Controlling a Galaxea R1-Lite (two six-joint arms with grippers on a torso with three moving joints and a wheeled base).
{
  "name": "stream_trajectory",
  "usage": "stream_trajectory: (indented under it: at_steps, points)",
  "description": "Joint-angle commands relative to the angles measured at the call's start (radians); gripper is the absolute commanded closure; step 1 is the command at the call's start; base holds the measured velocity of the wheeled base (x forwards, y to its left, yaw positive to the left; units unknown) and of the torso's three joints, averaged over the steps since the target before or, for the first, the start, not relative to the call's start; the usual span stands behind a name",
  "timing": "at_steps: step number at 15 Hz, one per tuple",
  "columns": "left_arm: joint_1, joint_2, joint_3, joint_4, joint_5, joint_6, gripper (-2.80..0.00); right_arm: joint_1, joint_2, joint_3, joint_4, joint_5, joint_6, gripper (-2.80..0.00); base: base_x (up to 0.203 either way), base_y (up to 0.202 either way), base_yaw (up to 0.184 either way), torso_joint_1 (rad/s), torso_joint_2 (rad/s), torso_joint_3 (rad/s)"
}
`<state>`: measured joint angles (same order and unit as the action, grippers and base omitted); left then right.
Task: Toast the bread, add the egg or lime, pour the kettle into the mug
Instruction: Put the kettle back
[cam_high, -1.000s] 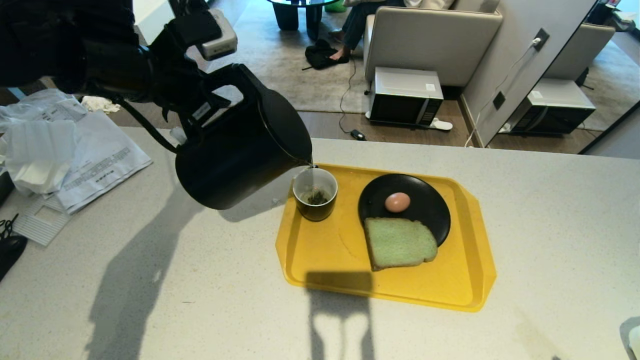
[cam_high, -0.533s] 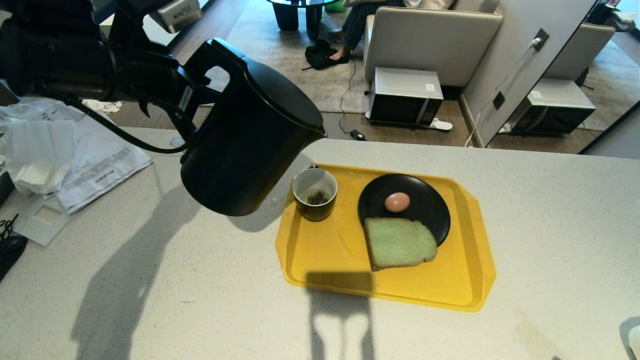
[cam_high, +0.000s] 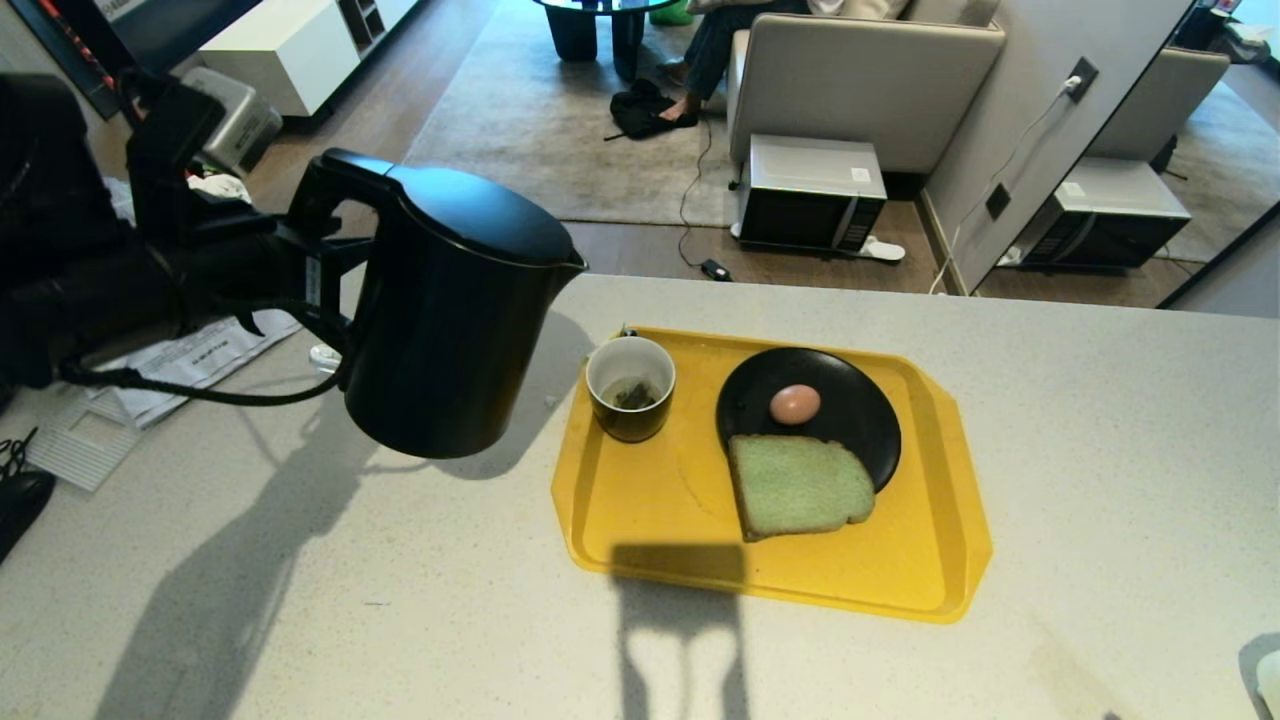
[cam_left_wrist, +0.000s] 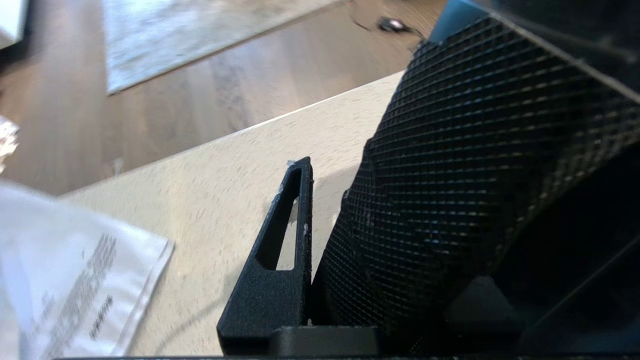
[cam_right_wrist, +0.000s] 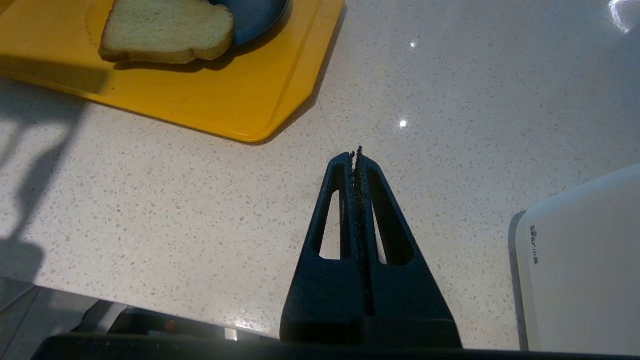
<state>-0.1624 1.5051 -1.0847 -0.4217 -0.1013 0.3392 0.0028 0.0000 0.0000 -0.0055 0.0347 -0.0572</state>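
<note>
The black kettle (cam_high: 450, 330) hangs upright above the counter, just left of the yellow tray (cam_high: 650, 500). My left gripper (cam_high: 318, 280) is shut on its loop handle (cam_left_wrist: 450, 175); one finger (cam_left_wrist: 280, 280) shows beside it. The mug (cam_high: 630, 388) stands on the tray's left part with dark tea leaves in liquid inside. An egg (cam_high: 795, 404) rests on the black plate (cam_high: 860, 400). The pale green bread (cam_high: 798, 487) lies half on the plate, half on the tray. My right gripper (cam_right_wrist: 356, 152) hovers shut and empty over the counter's near right. The lime is out of view.
Papers (cam_high: 190, 355) lie on the counter behind the left arm. A white appliance (cam_right_wrist: 585, 265) stands at the counter's near right corner. Beyond the counter a microwave (cam_high: 810, 190) sits on the floor by a sofa, where a person's feet (cam_high: 690, 100) show.
The kettle was tipped with water running from its spout into the mug. It has swung back upright and moved left, away from the mug. The right arm has kept still.
</note>
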Motion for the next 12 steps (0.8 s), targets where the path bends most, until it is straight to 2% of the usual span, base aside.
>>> stream_trajectory:
  at_steps: [1, 4, 6, 8, 12]
  points:
    - [0.051, 0.036, 0.198, -0.456, 0.001, -0.051, 0.0, 0.0, 0.0, 0.002, -0.001, 0.001, -0.001, 0.0, 0.0, 0.0, 0.0, 0.0, 0.0, 0.0]
    - [0.098, 0.235, 0.273, -0.843, 0.005, -0.082, 0.0, 0.0, 0.001, 0.002, -0.001, 0.001, -0.001, 0.0, 0.0, 0.0, 0.0, 0.0, 0.0, 0.0]
    - [0.124, 0.351, 0.278, -1.039, 0.008, -0.092, 0.0, 0.0, 0.0, 0.002, -0.001, 0.001, -0.001, 0.0, 0.0, 0.0, 0.0, 0.0, 0.0, 0.0]
    - [0.149, 0.423, 0.264, -1.101, 0.008, -0.102, 0.0, 0.0, 0.001, 0.002, -0.001, 0.001, -0.001, 0.0, 0.0, 0.0, 0.0, 0.0, 0.0, 0.0]
    - [0.161, 0.492, 0.145, -1.108, 0.007, -0.141, 0.0, 0.0, 0.002, 0.002, -0.001, 0.001, -0.001, 0.0, 0.0, 0.0, 0.0, 0.0, 0.0, 0.0]
